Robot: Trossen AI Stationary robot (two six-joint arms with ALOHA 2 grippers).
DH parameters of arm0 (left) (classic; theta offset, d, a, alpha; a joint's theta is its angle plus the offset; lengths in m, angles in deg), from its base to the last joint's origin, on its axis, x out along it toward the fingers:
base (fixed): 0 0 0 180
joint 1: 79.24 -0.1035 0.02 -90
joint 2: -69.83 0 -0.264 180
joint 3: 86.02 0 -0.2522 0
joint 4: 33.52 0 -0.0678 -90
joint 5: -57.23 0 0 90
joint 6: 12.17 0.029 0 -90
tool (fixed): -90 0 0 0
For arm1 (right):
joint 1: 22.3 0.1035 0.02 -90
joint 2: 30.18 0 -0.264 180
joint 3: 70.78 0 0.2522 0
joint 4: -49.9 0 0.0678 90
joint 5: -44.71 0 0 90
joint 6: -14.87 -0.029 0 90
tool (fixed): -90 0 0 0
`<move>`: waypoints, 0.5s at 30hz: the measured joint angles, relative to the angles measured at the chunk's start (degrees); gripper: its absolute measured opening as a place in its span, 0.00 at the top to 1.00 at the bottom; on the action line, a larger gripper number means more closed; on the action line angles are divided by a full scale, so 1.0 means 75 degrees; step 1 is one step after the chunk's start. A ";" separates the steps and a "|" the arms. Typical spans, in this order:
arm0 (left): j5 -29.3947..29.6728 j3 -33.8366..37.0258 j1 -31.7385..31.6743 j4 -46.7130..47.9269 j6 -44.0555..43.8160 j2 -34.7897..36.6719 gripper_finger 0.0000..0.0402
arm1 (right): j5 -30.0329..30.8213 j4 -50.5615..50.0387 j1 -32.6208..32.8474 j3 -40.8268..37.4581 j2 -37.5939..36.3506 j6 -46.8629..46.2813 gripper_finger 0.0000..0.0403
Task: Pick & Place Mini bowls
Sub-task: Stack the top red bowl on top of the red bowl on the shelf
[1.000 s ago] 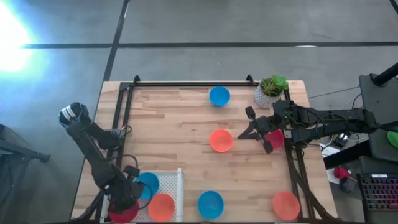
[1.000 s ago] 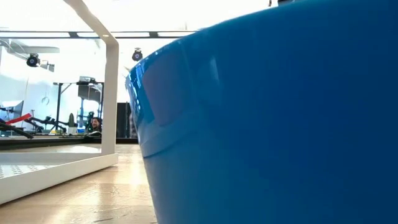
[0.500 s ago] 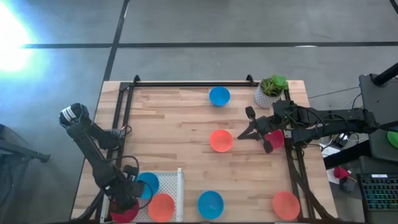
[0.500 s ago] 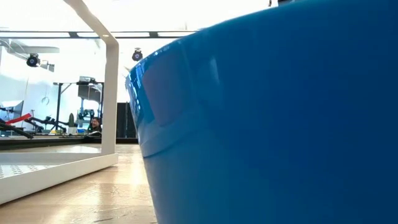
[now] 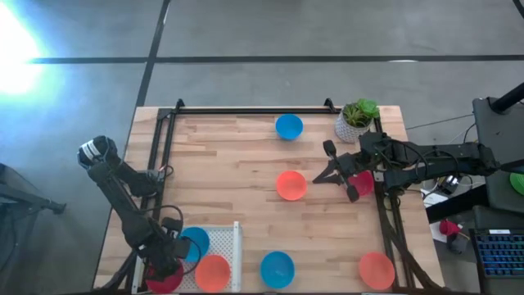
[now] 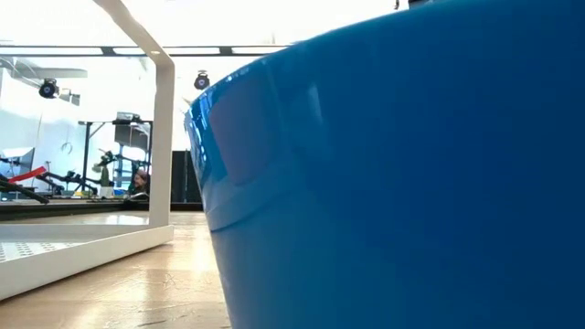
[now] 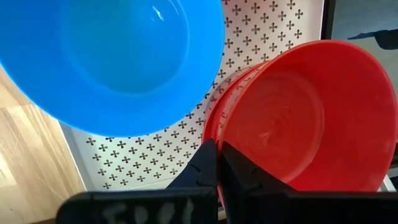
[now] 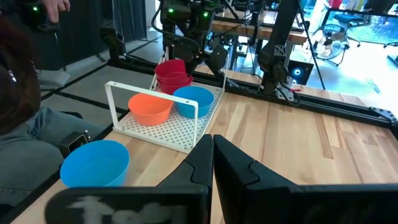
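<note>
**A:** Checking the left gripper [image 5: 164, 274] first: it sits at the near left corner of the table, over the white perforated tray [image 5: 223, 244]. Fingers?

**B:** Together, pinched on the rim of a stack of red bowls [image 7: 298, 118] at the tray's corner. Wrist view shows the rim right between the closed tips.

**A:** Tray contents otherwise?

**B:** A blue bowl in the tray [image 5: 195, 242] beside an orange one [image 5: 212, 272], both upright, just beside the red stack.

**A:** Loose bowls on the table?

**B:** Blue bowl [image 5: 288, 126] near the far edge, orange bowl [image 5: 291, 185] mid-table, blue bowl [image 5: 277, 269] at the near edge just outside the tray, orange bowl [image 5: 376, 270] at the near right corner.

**A:** Right gripper [image 5: 340, 174]?

**B:** Right of centre, close to the middle orange bowl, fingers together on nothing. A red bowl [image 5: 363, 182] shows under the arm. Potted plant [image 5: 356, 120] stands behind it.
</note>
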 joint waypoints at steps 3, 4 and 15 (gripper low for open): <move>-0.0011 0.0109 0.0008 0.0003 -0.0244 -0.0003 0.97 | 0.0000 -0.0003 0.0000 0.0000 0.0000 -0.0001 0.98; -0.0045 0.0150 0.0008 0.0006 -0.0322 -0.0003 0.96 | 0.0000 -0.0003 0.0000 0.0000 0.0000 -0.0001 0.98; -0.0129 0.0303 0.0008 0.0037 0.0393 0.0007 0.89 | 0.0000 -0.0008 0.0000 0.0000 0.0000 -0.0003 0.98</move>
